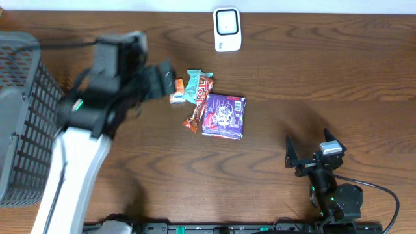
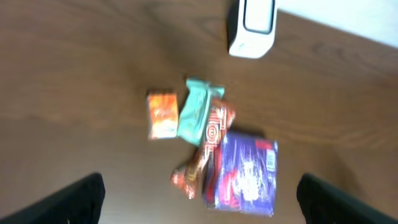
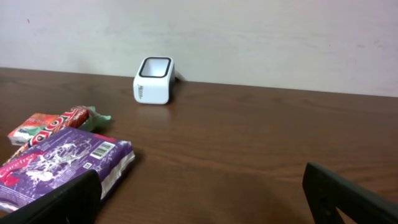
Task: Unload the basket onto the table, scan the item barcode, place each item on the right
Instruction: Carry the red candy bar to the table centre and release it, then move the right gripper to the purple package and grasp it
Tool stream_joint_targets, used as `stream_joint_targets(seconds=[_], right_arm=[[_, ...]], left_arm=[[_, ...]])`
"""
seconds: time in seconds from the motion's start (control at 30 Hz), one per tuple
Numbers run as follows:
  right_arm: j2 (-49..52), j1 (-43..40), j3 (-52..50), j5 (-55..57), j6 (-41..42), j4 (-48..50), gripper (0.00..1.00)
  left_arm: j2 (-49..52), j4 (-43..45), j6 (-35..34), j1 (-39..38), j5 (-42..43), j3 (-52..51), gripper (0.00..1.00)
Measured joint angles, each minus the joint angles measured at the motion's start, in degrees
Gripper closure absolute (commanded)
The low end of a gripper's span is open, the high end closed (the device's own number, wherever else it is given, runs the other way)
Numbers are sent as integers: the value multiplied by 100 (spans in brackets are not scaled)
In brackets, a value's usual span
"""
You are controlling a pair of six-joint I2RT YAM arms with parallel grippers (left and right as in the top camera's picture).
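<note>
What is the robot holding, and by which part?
Nothing. Left gripper and right gripper are open and empty; the snack packets lie on the table.

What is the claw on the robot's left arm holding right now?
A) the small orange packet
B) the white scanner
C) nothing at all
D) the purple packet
C: in the left wrist view the left claw stands wide open with nothing between its jaws, while the purple packet, the orange packet and the white scanner all lie below it, untouched.
</note>
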Motion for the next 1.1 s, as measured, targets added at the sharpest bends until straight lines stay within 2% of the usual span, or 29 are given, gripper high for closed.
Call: stream_joint_targets(seconds=[0.13,0.27,0.33,0.43,0.53,0.6,0.67,0.73,0.83,0.97,1.1], right_arm=[[2,0,0,0,0,4,1],[2,0,-4,20,9,516,1],[2,-2,-2,-212,304,850,1],[4,-4,-4,-1261,1331,1073,1],[17,-4,-2,-1989,2463,2065,1],[28,-4,4,-2269,3036,3388,1],[7,-4,37,-2345,3331,4249,1],[-2,-4,195,-2260,3510,4505,1],[125,-4,782,-2166,3399,3648,1],[1058,-11,2573,-2229,2402,1045,1],[2684,-11,4745,-2238,1298,-1655,1]], left_arm=[[-667,-1141,2,-2,0,20,2],[-940,-1727,0,-2,2,17,2],[-1023,-1871,0,-2,2,17,2],[-1121,-1950,0,-2,2,17,2],[-1137,-1952,0,-2,2,17,2],[-1130,-1961,0,-2,2,13,2],[-1119,-1956,0,-2,2,13,2],[-1113,-1958,0,-2,2,13,2],[-1106,-1954,0,-2,2,13,2],[-1104,-1956,0,-2,2,11,2],[-1104,-1961,0,-2,2,11,2]])
